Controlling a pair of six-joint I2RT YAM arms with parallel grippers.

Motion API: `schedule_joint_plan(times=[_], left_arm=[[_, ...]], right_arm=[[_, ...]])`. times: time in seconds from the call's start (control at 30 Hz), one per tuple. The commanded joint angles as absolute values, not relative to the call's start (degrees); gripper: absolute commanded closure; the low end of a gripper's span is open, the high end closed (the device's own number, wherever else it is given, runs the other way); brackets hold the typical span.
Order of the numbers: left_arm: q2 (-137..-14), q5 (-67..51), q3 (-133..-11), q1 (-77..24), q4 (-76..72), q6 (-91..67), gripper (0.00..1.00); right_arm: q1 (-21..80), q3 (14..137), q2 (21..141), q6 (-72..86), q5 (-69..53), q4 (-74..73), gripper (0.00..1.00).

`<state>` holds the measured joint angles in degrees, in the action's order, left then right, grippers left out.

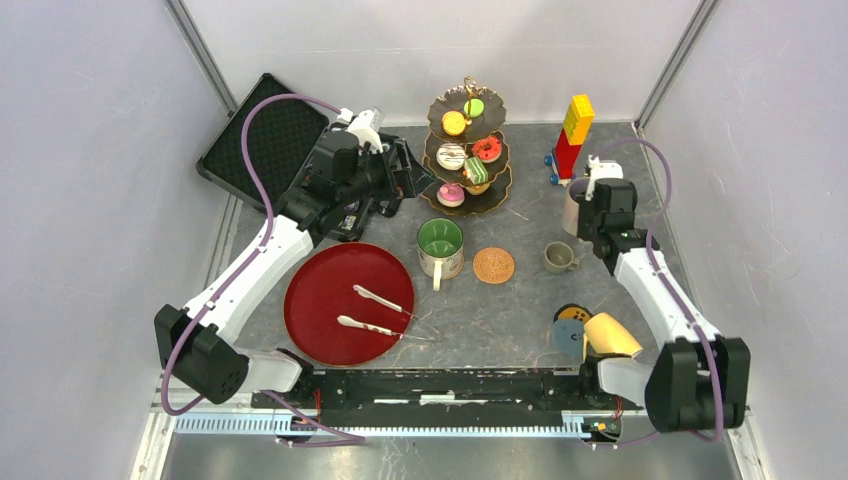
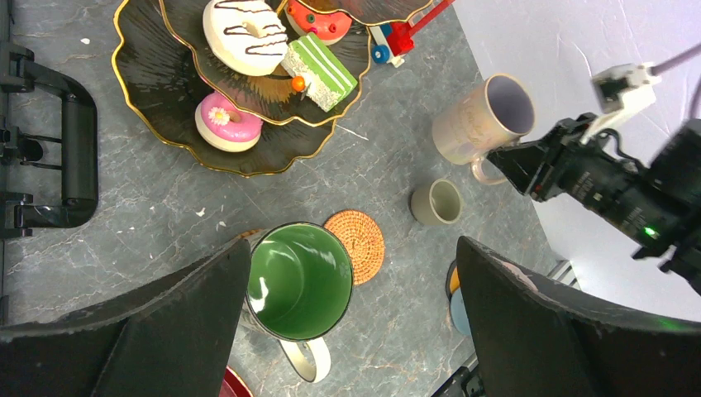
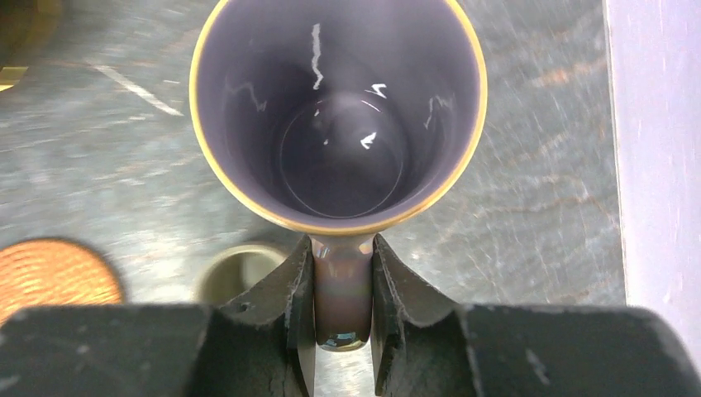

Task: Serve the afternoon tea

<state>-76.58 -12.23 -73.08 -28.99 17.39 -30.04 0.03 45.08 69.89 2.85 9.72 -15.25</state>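
Top view: lilac mug point(image 1: 573, 205) noted at far right of worktop point(image 1: 470, 320), right hand point(image 1: 592, 200) at it. Bare coaster point(image 1: 493, 265) lies to its left.
Left wrist: left hand point(image 2: 351, 277) held spread over green-lined mug point(image 2: 299, 281), nothing grasped.
Right wrist: mug handle point(image 3: 340, 298) clamped in the hand, pointing back toward the wrist.

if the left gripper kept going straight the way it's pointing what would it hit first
Most likely the tiered cake stand: in the left wrist view it stands beyond the gap between the open fingers of the left gripper. How far off it is, the view doesn't show.
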Motion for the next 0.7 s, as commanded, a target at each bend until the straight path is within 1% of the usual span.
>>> schedule_joint_plan(times=[0.0, 0.07, 0.17, 0.23, 0.33, 0.4, 0.57, 0.67], left_arm=[[-76.8, -13.2, -73.9, -28.8, 15.2, -31.7, 0.00], [-76.7, -13.3, -73.9, -28.8, 15.2, -31.7, 0.00], [-76.4, -13.3, -73.9, -28.8, 15.1, -31.8, 0.00], [-76.2, -13.3, -73.9, -28.8, 15.1, -31.7, 0.00], [-75.9, -12.8, -73.8, -28.8, 15.1, -31.6, 0.00], [-75.6, -12.2, -73.7, -28.8, 15.1, -31.3, 0.00], [-75.3, -11.9, -73.6, -28.8, 15.1, -31.0, 0.00], [-75.2, -11.8, -73.6, -28.8, 15.2, -30.9, 0.00]], right_arm=[[9.0, 52.8, 61.3, 2.4, 16.4, -14.2, 1.00], [12.2, 53.1, 59.0, 3.4, 17.6, -16.0, 1.00], [16.9, 51.3, 56.9, 7.7, 15.1, -16.5, 1.00], [21.2, 48.9, 56.1, 10.9, 14.2, -14.9, 1.00], [28.2, 45.2, 55.7, 14.0, 16.2, -11.0, 1.00], [31.6, 44.7, 56.9, 14.2, 19.9, -10.2, 1.00], [39.2, 43.6, 62.2, 14.9, 24.7, -8.7, 1.00], [41.8, 41.7, 63.3, 14.9, 27.6, -6.2, 1.00]])
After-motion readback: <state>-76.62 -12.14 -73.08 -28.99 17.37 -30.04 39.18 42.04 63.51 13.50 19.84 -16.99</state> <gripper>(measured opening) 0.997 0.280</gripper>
